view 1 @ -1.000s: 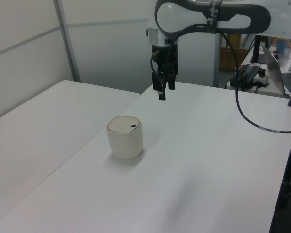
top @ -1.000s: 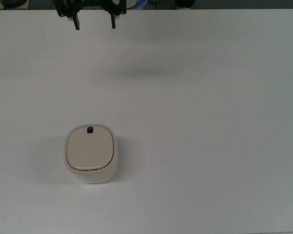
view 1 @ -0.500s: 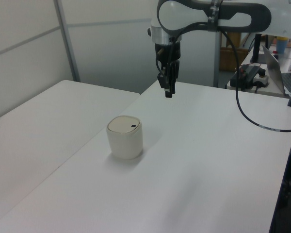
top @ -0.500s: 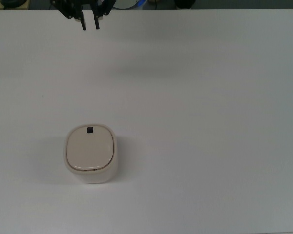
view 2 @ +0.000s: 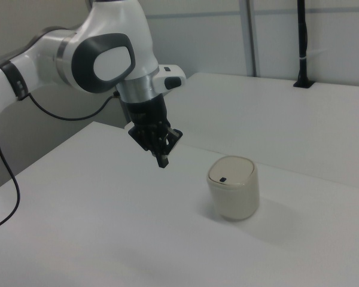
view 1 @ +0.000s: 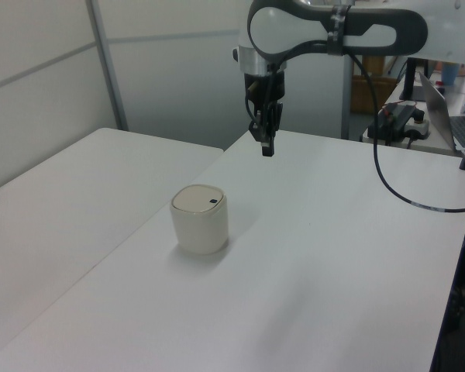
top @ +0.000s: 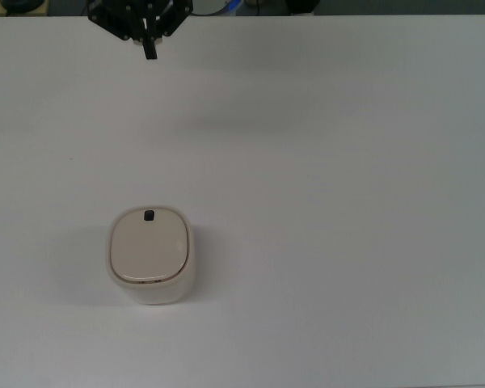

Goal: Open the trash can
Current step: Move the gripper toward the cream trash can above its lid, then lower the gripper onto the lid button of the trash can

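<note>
Trash can (top: 150, 257): small cream-white rounded-square bin, upright on the tabletop (top: 347, 202), flat beige lid (top: 148, 244) shut, black button (top: 149, 215) at lid's edge.

The small cream-white rounded-square plastic trash can (view 1: 200, 221) looks smooth and matt, same for the white table (view 1: 333, 256); the white-and-grey robot arm (view 2: 102, 57) shell's glossy.

Franka Panda arm (view 2: 102, 57): glossy white rounded links with dark grey joint covers and a silver wrist ring. Black two-finger gripper (view 2: 162, 160) at its tip. A black cable (view 1: 391, 182) hangs from the arm.
</note>
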`<control>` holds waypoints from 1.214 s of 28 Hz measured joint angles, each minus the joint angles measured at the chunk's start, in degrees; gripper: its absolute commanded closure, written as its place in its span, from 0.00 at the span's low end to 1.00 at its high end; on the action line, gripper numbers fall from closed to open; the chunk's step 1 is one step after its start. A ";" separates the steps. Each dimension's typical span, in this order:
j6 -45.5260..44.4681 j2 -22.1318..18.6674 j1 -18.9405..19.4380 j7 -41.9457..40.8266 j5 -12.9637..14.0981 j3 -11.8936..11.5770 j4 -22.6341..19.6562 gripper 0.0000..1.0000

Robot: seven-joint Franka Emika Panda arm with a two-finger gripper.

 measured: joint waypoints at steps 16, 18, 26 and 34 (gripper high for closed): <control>13.91 6.89 -0.11 0.00 0.31 -0.01 -0.10 1.00; 16.14 8.03 -0.27 0.00 0.31 -0.01 -0.13 1.00; 22.57 12.23 -0.77 0.00 1.30 -0.01 -0.15 1.00; 26.98 14.96 -0.77 0.00 1.48 -0.01 -0.16 1.00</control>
